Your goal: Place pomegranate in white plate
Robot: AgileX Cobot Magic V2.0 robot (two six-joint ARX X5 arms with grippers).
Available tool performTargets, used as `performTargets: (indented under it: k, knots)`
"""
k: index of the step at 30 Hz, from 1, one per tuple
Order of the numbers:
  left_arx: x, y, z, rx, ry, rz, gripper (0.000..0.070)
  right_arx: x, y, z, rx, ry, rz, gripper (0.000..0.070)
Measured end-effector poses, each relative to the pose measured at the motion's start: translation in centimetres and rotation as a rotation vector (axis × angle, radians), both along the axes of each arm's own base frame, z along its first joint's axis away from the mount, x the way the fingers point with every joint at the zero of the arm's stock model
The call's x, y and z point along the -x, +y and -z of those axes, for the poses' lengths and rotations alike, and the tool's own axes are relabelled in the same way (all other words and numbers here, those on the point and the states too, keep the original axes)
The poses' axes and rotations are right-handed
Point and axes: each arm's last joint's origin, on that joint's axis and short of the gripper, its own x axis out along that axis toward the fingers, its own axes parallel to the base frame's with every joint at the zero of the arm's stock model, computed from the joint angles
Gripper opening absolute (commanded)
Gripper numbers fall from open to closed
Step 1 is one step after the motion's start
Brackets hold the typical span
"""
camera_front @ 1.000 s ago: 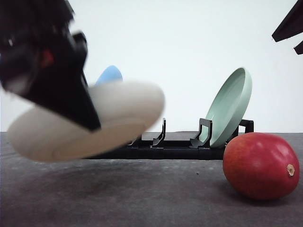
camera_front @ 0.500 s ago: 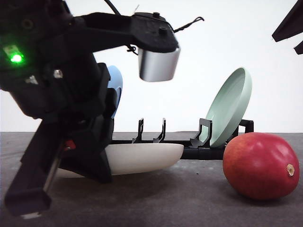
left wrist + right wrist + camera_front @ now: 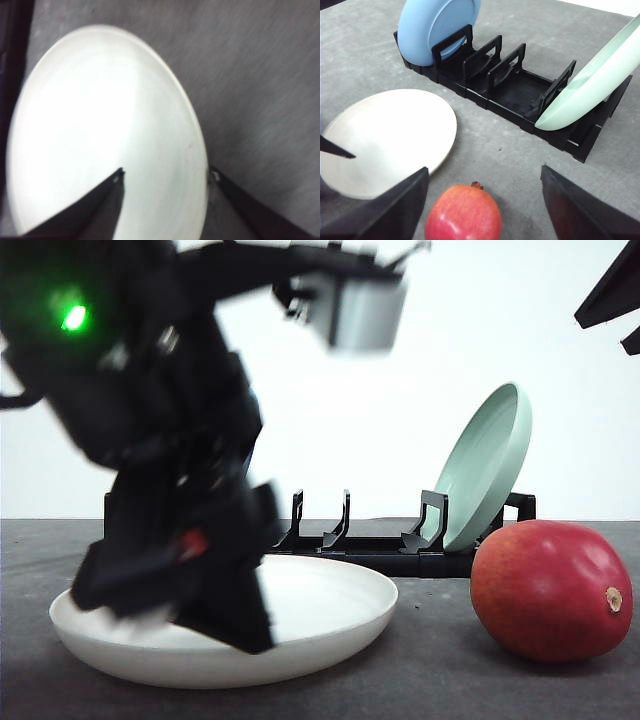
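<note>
White plate [image 3: 330, 615]: lies flat on the dark table [image 3: 420, 680], in front of the black rack [image 3: 380, 550]; the right wrist view shows its inside bare.
Pomegranate [image 3: 550, 588]: sits on the table, right of the white plate and apart from it, its tan nub facing right in the front view; in the right wrist view it lies between the right gripper's [image 3: 482, 200] fingers [image 3: 380, 210], touching neither.
Left gripper [image 3: 165, 175]: blurred in the front view, low over the plate's left half; the left wrist view shows its two dark fingers [image 3: 95, 200] spread apart, one over the plate's inside and one just outside the rim, and contact with the rim cannot be judged.
Right gripper: fingers wide apart and holding nothing, above the table on the near side of the pomegranate.
Rack: the right wrist view shows a blue plate [image 3: 437, 25] standing in one end slot and a pale green plate [image 3: 595, 85] leaning at the other end, with bare slots between; in the front view the left arm [image 3: 150, 420] covers the blue plate's end.
Open room: bare table between plate and pomegranate and between plate and rack; the pomegranate lies near the right edge of the front view, and the table's own edges cannot be made out.
</note>
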Motion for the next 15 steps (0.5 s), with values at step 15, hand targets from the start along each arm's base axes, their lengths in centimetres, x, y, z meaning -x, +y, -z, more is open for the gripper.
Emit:
performTargets:
  k: [15]
  knots:
    - [-2.9,4.3,-6.5,0.440,0.368,-0.324,0.0406,0.0,0.0,0.0,0.000,0.000,0.000,0.0449]
